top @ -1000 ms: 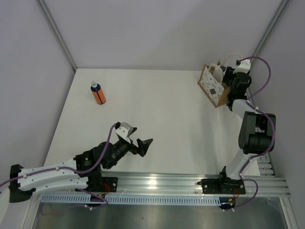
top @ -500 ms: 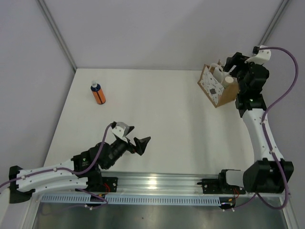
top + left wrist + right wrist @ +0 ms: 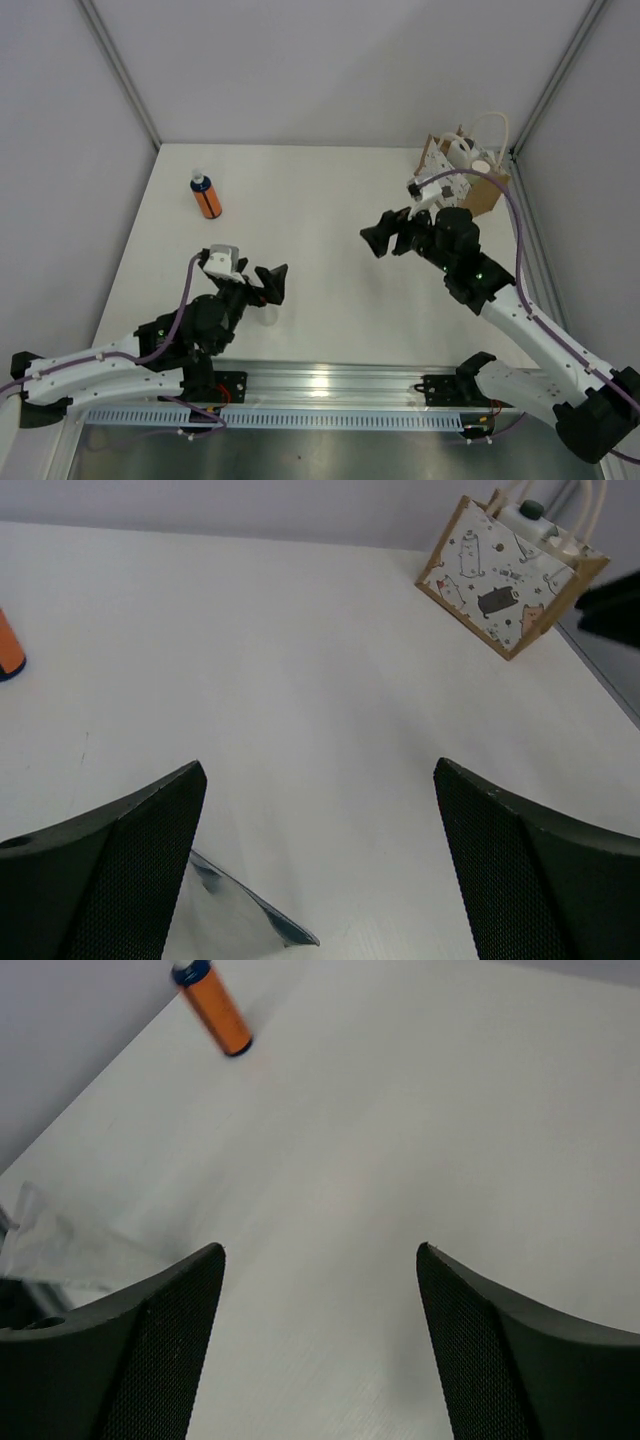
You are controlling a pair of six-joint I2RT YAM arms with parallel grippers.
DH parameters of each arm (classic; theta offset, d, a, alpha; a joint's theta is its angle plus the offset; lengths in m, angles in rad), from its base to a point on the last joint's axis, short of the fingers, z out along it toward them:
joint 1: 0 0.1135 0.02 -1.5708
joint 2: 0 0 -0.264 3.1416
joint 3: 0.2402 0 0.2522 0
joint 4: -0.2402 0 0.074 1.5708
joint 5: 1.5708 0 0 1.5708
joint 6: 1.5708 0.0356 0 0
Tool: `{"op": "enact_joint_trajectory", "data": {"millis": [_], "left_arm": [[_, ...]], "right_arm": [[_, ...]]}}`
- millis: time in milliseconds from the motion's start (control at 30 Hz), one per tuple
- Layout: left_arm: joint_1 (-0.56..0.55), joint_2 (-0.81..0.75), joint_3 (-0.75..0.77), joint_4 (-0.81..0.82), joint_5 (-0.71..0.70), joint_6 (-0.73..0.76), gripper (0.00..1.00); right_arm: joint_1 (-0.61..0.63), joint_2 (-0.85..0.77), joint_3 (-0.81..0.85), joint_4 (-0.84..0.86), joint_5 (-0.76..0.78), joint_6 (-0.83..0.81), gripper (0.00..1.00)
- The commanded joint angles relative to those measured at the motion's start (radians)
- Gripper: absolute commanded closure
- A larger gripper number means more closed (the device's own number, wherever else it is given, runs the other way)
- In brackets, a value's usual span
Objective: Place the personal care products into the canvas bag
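The orange bottle (image 3: 206, 197) with a blue-white cap stands at the far left of the table. It also shows in the right wrist view (image 3: 215, 1010) and at the left edge of the left wrist view (image 3: 8, 645). The canvas bag (image 3: 484, 192) stands at the far right corner, and a cream bottle's white top (image 3: 483, 164) shows in its mouth. The bag's dotted panel faces the left wrist view (image 3: 490, 580). My right gripper (image 3: 385, 233) is open and empty over the table's middle, pointing towards the orange bottle (image 3: 320, 1252). My left gripper (image 3: 268, 284) is open and empty near the front (image 3: 318, 770).
White table (image 3: 320, 190) between grey walls. The metal rail (image 3: 330, 385) runs along the near edge. The right arm's forearm (image 3: 500, 300) crosses the right side in front of the bag.
The right arm has swung away from the bag to the table's middle, its gripper open and empty. The cream bottle stays in the bag. The left gripper has shifted slightly left.
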Motion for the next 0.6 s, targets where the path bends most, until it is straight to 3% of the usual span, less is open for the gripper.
{"op": "enact_joint_trajectory", "data": {"millis": [0,100,267,433,567], "left_arm": [[-0.004,0.005,0.128,-0.152,-0.169,-0.144,0.01],[-0.001,-0.009,0.199,-0.284,-0.204,-0.222,0.01],[0.000,-0.044,0.387,-0.413,-0.165,-0.252,0.01],[-0.001,-0.058,0.505,-0.530,-0.140,-0.241,0.01],[0.000,-0.086,0.513,-0.548,-0.122,-0.227,0.01]], "right_arm": [[0.118,-0.089,-0.050,0.030,0.003,0.008,0.18],[0.269,-0.112,-0.090,0.098,0.041,0.015,0.17],[0.583,-0.051,-0.086,0.157,0.254,-0.031,0.16],[0.743,0.127,-0.027,0.255,0.398,-0.091,0.14],[0.807,0.294,0.078,0.284,0.465,-0.122,0.14]]}}
